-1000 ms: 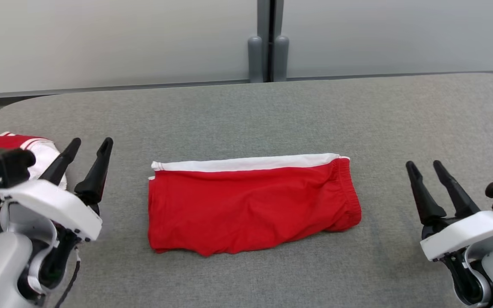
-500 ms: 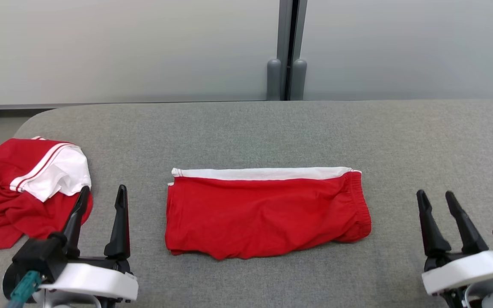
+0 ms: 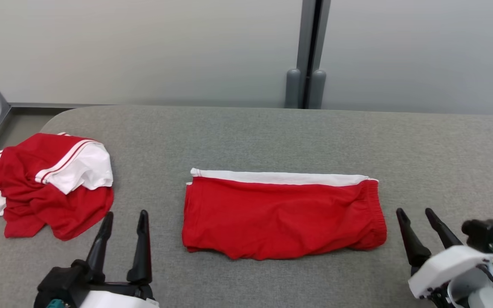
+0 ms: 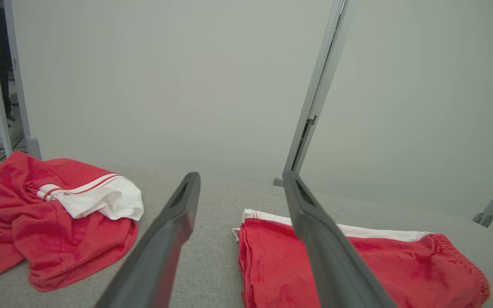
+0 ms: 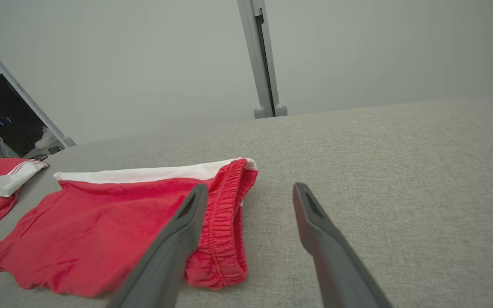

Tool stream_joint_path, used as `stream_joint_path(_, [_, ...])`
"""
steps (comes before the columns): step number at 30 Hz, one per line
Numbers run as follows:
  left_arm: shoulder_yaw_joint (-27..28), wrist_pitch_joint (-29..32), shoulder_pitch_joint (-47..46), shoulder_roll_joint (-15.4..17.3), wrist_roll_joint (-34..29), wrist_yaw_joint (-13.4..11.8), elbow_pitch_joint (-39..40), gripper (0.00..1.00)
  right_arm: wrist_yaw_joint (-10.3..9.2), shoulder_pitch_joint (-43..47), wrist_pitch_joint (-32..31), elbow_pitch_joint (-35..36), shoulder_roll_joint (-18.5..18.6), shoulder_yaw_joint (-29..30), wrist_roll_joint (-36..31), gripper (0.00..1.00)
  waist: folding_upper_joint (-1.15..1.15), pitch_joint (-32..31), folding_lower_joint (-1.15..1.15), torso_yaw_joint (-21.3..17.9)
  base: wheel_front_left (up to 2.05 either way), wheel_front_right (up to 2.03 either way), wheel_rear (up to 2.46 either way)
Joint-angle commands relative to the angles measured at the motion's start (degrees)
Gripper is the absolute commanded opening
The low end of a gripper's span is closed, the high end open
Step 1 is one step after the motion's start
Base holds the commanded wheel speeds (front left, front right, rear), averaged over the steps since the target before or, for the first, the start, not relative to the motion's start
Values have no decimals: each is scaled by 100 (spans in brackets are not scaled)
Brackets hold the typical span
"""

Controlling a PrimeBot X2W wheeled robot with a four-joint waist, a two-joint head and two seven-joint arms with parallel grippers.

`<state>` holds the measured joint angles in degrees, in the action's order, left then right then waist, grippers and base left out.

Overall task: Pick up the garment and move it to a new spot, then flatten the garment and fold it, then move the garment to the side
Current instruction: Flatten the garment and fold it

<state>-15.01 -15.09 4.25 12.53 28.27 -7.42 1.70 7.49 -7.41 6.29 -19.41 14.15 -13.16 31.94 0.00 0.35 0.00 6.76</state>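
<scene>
Neatly folded into a flat rectangle, the red garment (image 3: 285,222) lies on the grey table (image 3: 272,132) between the two grippers, touching neither. A white band runs along its far edge, and its gathered waistband end lies near the right gripper (image 3: 414,211). That one and the left gripper (image 3: 126,214) both stand with fingers spread, empty. A crumpled red-and-white heap (image 3: 45,184) lies beyond the left gripper, to its outer side.

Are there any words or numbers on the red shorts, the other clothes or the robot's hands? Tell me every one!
No words or numbers to read anywhere.
Folded red shorts: only a plain white band, no letters.
Crumpled red and white garment: only stripes, no print.
Left gripper and right gripper: plain dark fingers, no label visible.
Grey table: bare cloth, no marks.
</scene>
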Motion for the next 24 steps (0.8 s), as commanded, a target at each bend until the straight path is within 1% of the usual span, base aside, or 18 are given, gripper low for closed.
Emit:
stream_joint_path(1, [15,-9,-96,-61,-84,105,-58,100,2,-201,-138,-148,-4,-39,-39,100,0,68,0,122,0,0,0])
stream_joint_path(3, [-21,-9,-141,-151,-165,217,-149,100,2,-401,-337,-414,-23,-77,-10,100,0,104,0,239,0,0,0])
stream_joint_path(4, [-21,-9,-141,-151,-165,217,-149,100,2,-401,-337,-414,-23,-77,-10,100,0,104,0,239,0,0,0])
stream_joint_path(6, [-28,-9,-186,-226,-226,308,-243,100,2,-593,-543,-671,9,-152,-64,100,0,152,0,368,0,0,0])
stream_joint_path(13, [132,-8,-281,-399,-337,512,-426,100,2,-991,-1055,-1587,-73,109,43,100,0,284,0,778,0,0,0])
stream_joint_path(16, [190,-9,-326,-459,-383,594,-464,100,2,-1101,-1343,-1833,-151,171,308,100,0,368,0,901,0,0,0])
stream_joint_path(19, [225,-9,-376,-512,-432,642,-499,100,2,-1223,-1657,-2062,-119,259,563,100,0,447,0,995,0,0,0])
stream_joint_path(24, [302,-9,-414,-568,-495,736,-571,100,2,-1391,-2384,-2520,-149,382,880,100,0,544,0,1094,0,0,0])
